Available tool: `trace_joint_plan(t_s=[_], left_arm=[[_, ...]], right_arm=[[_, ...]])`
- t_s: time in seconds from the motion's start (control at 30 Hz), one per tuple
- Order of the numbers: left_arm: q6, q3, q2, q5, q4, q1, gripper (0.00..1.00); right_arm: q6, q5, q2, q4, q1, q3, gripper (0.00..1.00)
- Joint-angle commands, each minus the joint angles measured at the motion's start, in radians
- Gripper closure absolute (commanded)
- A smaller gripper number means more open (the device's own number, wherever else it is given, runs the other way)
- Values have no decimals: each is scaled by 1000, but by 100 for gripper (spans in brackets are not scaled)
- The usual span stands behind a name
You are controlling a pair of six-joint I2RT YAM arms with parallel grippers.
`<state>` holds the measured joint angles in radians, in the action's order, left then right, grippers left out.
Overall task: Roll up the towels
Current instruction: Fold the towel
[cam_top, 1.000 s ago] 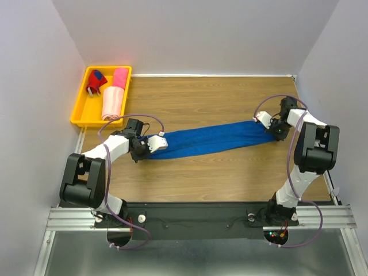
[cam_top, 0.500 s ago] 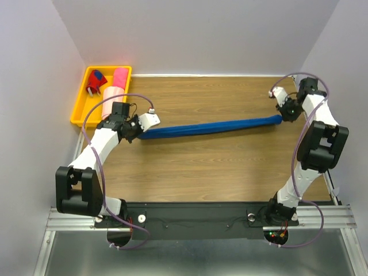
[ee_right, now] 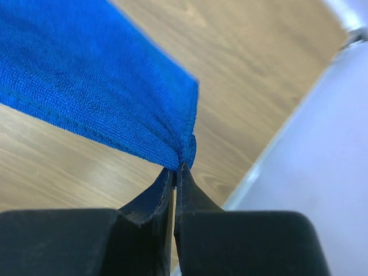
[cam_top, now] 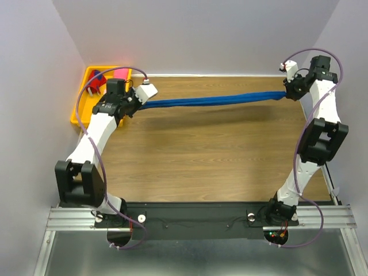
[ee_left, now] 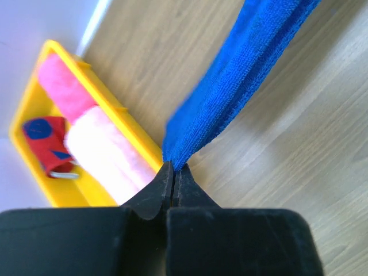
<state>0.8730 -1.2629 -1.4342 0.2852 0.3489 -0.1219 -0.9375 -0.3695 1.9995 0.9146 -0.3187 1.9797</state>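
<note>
The blue towel (cam_top: 213, 100) is stretched left to right over the far part of the counter (cam_top: 213, 149), its long axis running straight between the two arms. The left gripper (ee_left: 174, 169) is clamped on its left tip, just beside the yellow tray (ee_left: 29, 109), and the right gripper (ee_right: 177, 169) is clamped on its right tip near the far right corner. It is fuzzy royal blue, gathered into a narrow band with a stitched hem. In the tray lie a rolled hot pink towel (ee_left: 62, 86), a rolled pale pink towel (ee_left: 109, 155) and a red-and-blue item (ee_left: 49, 141).
</note>
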Motion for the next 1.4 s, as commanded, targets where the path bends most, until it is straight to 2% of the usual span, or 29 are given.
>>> trace_joint_plan(t_s=[0.0,0.2,0.4,0.5,0.57,0.6,0.63,0.73,0.8,0.83,1.0,1.3,1.33,1.37], left_arm=[[-49,-21,-101,-69,-37,11,100],[-66,-154,-256,-92,-50,13,100],[-80,-271,-299,-97,-21,21,100],[-65,-231,-249,-81,-19,28,100],[-14,-153,-197,-54,-2,30,100],[3,-117,-180,-54,-4,31,100],[29,-75,-161,-40,-2,30,100],[102,127,-112,-29,5,30,100],[136,207,-101,-29,6,30,100],[161,276,-92,-32,7,30,100],[233,416,-54,-41,16,30,100],[242,462,43,0,75,30,100],[245,464,46,-1,78,30,99],[248,467,55,-3,88,30,95]], right_arm=[[68,12,119,13,-13,111,99],[138,24,225,26,1,263,99],[151,23,199,32,4,259,100],[103,14,119,29,3,135,99],[37,1,50,29,3,-7,100],[13,1,33,24,3,-8,99],[-7,7,16,20,3,-101,99],[-82,30,-13,4,4,-284,100],[-119,49,-37,-11,6,-379,99],[-157,76,-47,-29,7,-483,99],[-245,145,-129,-72,7,-694,99],[-277,161,-186,-76,7,-769,100],[-279,167,-186,-76,7,-774,98],[-282,172,-191,-71,7,-775,92]])
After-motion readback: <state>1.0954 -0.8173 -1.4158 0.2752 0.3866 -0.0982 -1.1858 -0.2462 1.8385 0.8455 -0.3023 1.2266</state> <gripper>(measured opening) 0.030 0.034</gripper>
